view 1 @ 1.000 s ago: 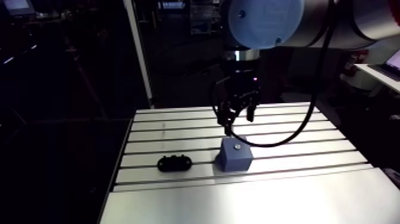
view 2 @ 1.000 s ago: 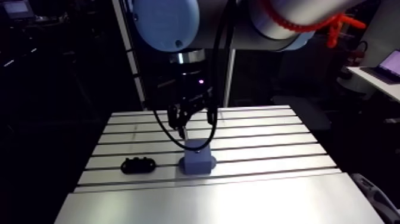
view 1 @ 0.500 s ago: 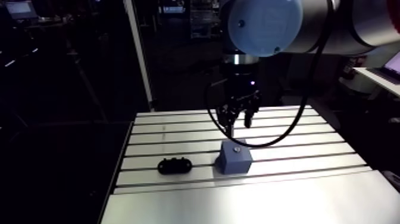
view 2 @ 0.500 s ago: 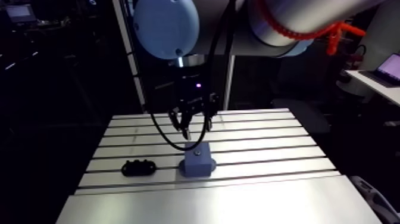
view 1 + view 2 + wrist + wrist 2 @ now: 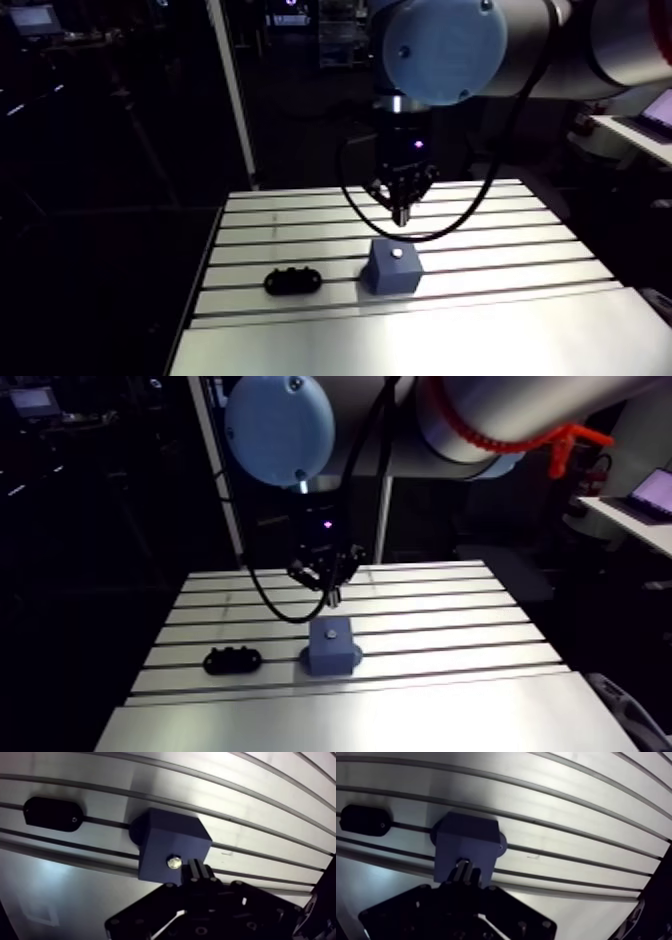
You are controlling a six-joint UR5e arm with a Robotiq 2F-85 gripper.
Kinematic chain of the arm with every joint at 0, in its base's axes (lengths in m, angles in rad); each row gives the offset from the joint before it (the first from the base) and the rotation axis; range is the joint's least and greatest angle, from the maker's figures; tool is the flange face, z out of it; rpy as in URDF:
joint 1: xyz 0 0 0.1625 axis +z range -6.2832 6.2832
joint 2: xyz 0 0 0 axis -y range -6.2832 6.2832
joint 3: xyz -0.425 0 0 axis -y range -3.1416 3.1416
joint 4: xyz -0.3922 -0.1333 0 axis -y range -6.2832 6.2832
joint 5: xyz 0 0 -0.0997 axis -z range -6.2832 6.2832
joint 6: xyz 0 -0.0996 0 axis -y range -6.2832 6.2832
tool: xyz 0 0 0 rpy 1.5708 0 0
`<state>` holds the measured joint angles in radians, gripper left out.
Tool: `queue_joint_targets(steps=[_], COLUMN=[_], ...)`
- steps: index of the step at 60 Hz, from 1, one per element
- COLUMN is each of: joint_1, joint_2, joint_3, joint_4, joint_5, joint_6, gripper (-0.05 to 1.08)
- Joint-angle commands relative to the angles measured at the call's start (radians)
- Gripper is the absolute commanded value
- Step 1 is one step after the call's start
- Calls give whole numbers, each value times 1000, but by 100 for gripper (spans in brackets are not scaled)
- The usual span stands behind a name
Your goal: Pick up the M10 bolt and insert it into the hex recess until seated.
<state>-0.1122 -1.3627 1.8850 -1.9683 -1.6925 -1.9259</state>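
A blue block (image 5: 392,270) stands on the slotted table (image 5: 500,295). The bolt's shiny head (image 5: 174,862) shows in the recess on the block's top face, also visible as a pale dot (image 5: 398,254) in the arm view. My gripper (image 5: 400,213) hangs a short way above the block, apart from it. In the wrist view the gripper (image 5: 196,869) has its two fingers pressed together with nothing between them, their tips lying just beside the bolt head.
A black oblong holder (image 5: 293,281) lies on the table to the left of the block, a short gap away; in the wrist view the holder (image 5: 52,814) sits across a slot. Bare slotted table surrounds both.
The fingers stood apart over the block earlier and have closed together. The gripper has come down a little toward the block. The bolt stays in the block's top.
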Motion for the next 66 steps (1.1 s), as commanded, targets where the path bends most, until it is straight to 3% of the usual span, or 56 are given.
queue_joint_targets(steps=[1,14,22,24,25,26,27,28,29,30,31,32,33,34,38,59,63,64,65,66], joint_1=[-1,-2,-3,-4,-4,-4,-4,-7,-7,-11,-11,-15,-15,-22,-36,-40,-40,-40,-40,-38], joint_2=[-17,-22,-22,-23,-23,-23,-23,-26,-26,-33,-33,-40,-40,-45,-49,-72,-74,-74,-74,-74], joint_3=[4,25,43,52,52,58,58,64,64,72,72,77,77,79,86,98,98,100,100,102], joint_4=[2,3,1,-2,-2,-3,-3,-5,-5,-5,-5,-6,-6,-9,-24,-58,-57,-57,-57,-60], joint_5=[0,-2,10,35,35,56,56,79,79,102,102,126,126,145,166,148,128,112,112,92], joint_6=[106,196,221,224,224,225,225,224,224,225,225,225,225,226,226,209,207,207,207,207], gripper=[108,108,108,108,108,108,108,108,108,108,108,108,108,108,108,108,108,108,108,108])
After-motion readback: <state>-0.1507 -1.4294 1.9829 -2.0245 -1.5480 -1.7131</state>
